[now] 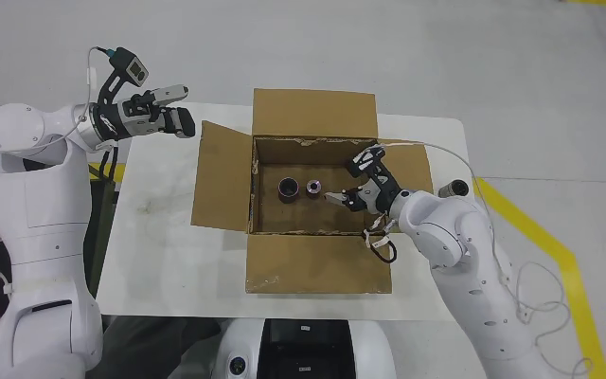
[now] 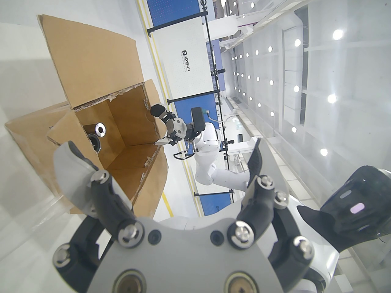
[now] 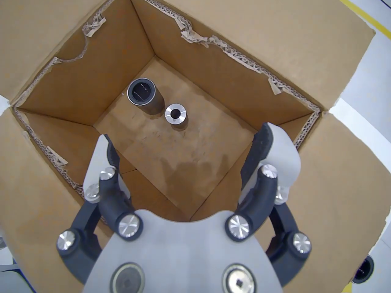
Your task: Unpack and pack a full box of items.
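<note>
At the middle of the white bench [image 1: 151, 246], in the top view, the cardboard box [image 1: 317, 270] stands open with all four flaps spread outward. Two cylinders stand upright on the box floor, toward the side nearer the left arm: a dark cylinder [image 1: 287, 189] and, just beside it, a smaller silver-topped cylinder [image 1: 313, 189]. The right claw [image 1: 348, 178] hangs inside the box opening, near the silver-topped cylinder but apart from it, its fingers spread and holding nothing. The left claw [image 1: 180, 108] is outside the box, beyond the flap on that arm's side, at the bench's far corner — fingers apart, empty. A third dark cylinder [image 1: 459, 188] sits on the bench outside the box, past the opposite flap.

In the left wrist view, the left claw's two fingers are wide apart with nothing between them, and the box lies well apart from them. Both cylinders show inside the box, and the right claw shows at its farther side.

In the right wrist view, the right claw looks down into the box, fingers wide apart above the brown floor — the two cylinders stand beyond its fingertips, close together. They do not touch.
</note>
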`<action>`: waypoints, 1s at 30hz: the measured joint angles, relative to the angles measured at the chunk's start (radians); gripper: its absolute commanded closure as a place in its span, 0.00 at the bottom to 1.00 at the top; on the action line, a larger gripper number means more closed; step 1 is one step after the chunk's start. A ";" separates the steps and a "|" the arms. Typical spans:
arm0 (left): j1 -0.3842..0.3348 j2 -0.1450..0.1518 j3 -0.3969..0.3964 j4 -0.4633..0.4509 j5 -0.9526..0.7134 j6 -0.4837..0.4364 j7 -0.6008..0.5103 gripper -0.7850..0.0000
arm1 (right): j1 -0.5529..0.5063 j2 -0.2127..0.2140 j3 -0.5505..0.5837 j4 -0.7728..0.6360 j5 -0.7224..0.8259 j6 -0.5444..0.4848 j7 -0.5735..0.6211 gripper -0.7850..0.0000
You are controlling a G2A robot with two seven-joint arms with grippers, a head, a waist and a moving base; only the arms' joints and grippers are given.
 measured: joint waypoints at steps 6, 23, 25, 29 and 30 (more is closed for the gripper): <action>0.000 0.000 0.000 0.000 0.000 0.000 0.000 0.00 | 0.000 0.000 0.000 0.000 0.000 0.000 0.000 0.00; 0.000 0.000 0.000 0.000 0.000 0.000 0.000 0.00 | 0.137 -0.011 -0.103 0.077 0.014 -0.089 0.078 0.00; 0.000 0.000 0.000 0.000 0.000 0.000 0.000 0.00 | 0.175 -0.016 -0.130 0.111 0.033 -0.110 0.098 0.00; 0.000 0.000 0.000 0.000 0.000 0.000 0.000 0.00 | 0.256 -0.027 -0.185 0.201 0.073 -0.153 0.139 0.00; 0.000 0.000 0.000 0.000 0.000 0.000 0.000 0.00 | 0.271 -0.029 -0.194 0.222 0.082 -0.158 0.142 0.00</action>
